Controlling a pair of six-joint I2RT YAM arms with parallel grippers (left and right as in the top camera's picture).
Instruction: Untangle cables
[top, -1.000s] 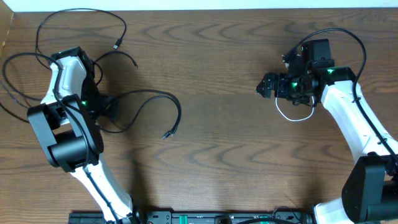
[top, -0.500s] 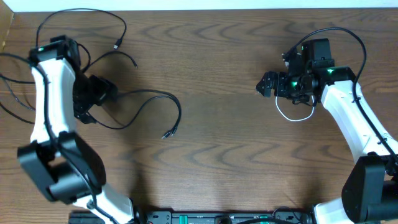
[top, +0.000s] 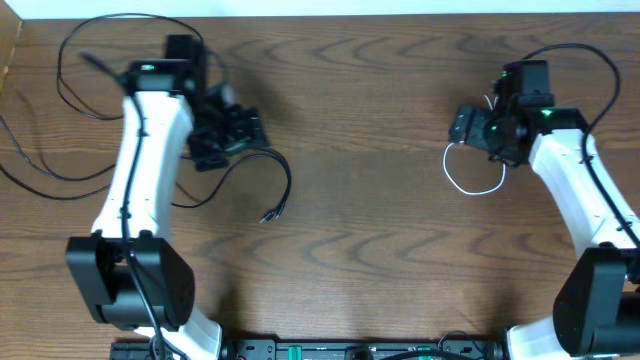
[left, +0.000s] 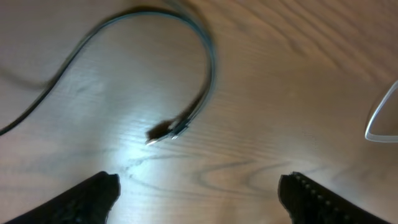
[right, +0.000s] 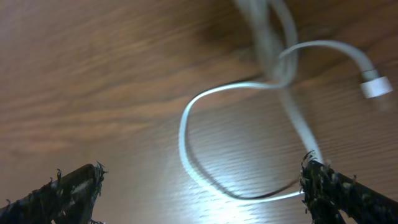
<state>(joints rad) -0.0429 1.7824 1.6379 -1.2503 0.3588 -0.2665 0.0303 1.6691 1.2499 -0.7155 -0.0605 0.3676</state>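
Note:
Black cables (top: 60, 176) lie in loose loops at the table's far left. One black cable (top: 288, 180) arcs out towards the middle and ends in a small plug (top: 268, 214); the left wrist view shows that plug (left: 163, 131) on bare wood. My left gripper (top: 250, 132) hovers high above this arc, open, and nothing is between its fingers (left: 93, 196). A short white cable (top: 474, 186) forms a loop on the right. In the right wrist view its white plug (right: 376, 87) lies at the far right. My right gripper (top: 462, 124) is open just above the loop and holds nothing.
Thicker black leads (top: 560, 55) run off the right arm. The wooden table (top: 370, 240) stretches between the two arms. A pale wall edge (top: 320, 6) borders the far side, and the arm bases (top: 350, 350) sit along the near edge.
My left arm swung from the cable loops at the far left up and right to the arcing black cable, its jaws a little wider. My right gripper shifted right, uncovering the white loop.

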